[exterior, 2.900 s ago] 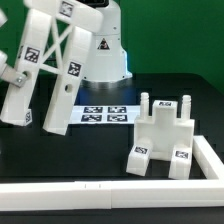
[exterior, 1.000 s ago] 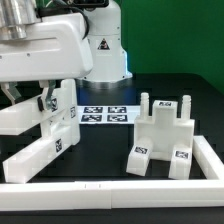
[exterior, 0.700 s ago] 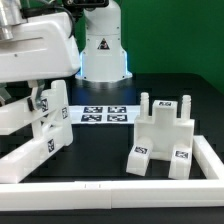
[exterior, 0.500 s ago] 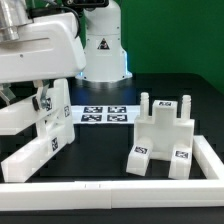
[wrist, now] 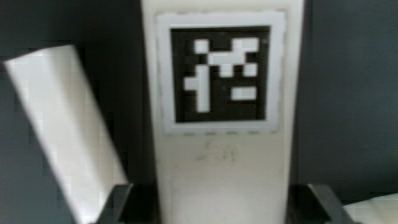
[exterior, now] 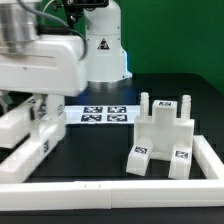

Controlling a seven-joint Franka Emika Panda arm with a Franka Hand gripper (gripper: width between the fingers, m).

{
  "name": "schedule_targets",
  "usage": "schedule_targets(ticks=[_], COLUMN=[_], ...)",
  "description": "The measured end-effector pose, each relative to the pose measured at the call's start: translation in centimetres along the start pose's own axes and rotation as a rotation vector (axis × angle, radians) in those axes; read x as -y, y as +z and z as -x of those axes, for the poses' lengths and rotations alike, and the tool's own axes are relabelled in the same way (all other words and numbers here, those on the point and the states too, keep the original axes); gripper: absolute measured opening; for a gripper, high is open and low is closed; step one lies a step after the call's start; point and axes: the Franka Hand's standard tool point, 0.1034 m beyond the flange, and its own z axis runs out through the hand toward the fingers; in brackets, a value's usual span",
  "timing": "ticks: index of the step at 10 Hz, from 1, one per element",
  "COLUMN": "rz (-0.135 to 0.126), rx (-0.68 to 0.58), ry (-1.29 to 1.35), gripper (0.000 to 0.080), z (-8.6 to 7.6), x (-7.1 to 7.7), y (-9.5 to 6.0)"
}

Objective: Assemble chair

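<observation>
Well, from my station the arm [exterior: 40, 60] fills the upper part of the exterior view's left, blurred, with its base [exterior: 100, 50] standing behind the middle of the black table [exterior: 100, 148].

Under the arm hangs the chair frame [exterior: 28, 140], a set of white bars slanting down toward the exterior view's left. I cannot tell whether its lowest bar touches the table.

The chair seat [exterior: 160, 135] sits on the table at the exterior view's right, well apart from the frame. It is upright, with two pegs [exterior: 147, 101] sticking up from its top and tags on its faces.

A white rail [exterior: 120, 190] runs along the front edge and turns up the exterior view's right side, just beside the seat.

The marker board [exterior: 105, 115] lies flat between the base and the seat.

On my wrist feed, the gripper [wrist: 222, 203] is clamped on one bar of the frame. Its dark fingers [wrist: 119, 204] press against both sides of that bar. A large tag [wrist: 222, 70] sits farther along the bar, and a second white bar [wrist: 71, 130] lies at an angle beside it.
</observation>
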Motion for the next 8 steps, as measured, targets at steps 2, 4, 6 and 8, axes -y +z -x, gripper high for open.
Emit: schedule_targets(ticks=[2,4,6,8], rz=[0.045,0.098,0.167,0.233], rx=[-0.014,-0.041,-0.063,-0.080], ry=[0.014,0.028,0.025,-0.011], gripper=[0.0287,0.0287,0.0287,0.0287], z=[0.0,-0.5,-0.6,-0.5], x=[3.1,5.7,7.3,7.6], y=[-0.1,-0.2,-0.2,-0.1])
